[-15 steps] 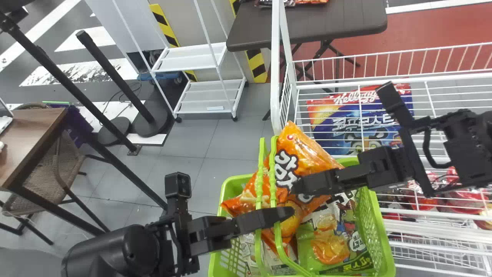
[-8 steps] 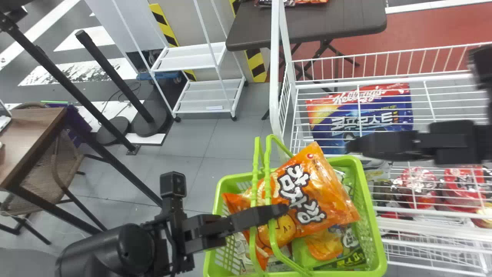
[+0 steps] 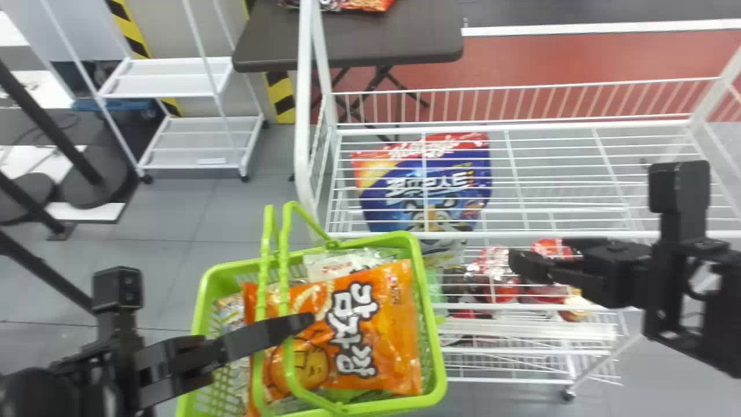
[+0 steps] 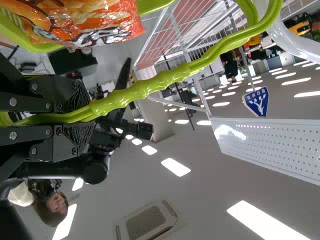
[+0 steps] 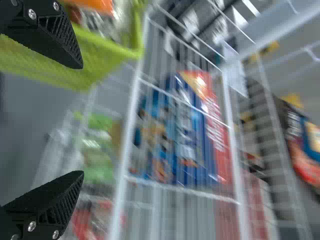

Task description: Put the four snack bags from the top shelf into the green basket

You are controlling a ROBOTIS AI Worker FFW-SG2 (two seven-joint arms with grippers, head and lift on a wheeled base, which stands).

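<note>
The green basket (image 3: 437, 353) hangs beside the rack with its two handles raised. My left gripper (image 3: 304, 320) is at these handles in the head view; in the left wrist view the gripper (image 4: 85, 117) is shut on the handles (image 4: 160, 82). A large orange snack bag (image 3: 376, 330) lies across other packets, including a whitish bag (image 3: 341, 262) near the basket's far side. To the right of the basket, over the rack, is my right gripper (image 3: 518, 266). Seen from the right wrist, that gripper (image 5: 77, 120) stands open, its fingers wide apart and nothing between them.
The white wire rack (image 3: 579, 124) stands right of the basket, and a blue and red pouch (image 3: 425, 191) shows through its wires. Red packages (image 3: 495, 272) are lower down. Behind are a dark table (image 3: 347, 40) and a white cart (image 3: 165, 87).
My right gripper has drawn back rightward from the orange bag, which now lies flatter in the basket. The head view has swung right; background, basket and left gripper appear farther left.
</note>
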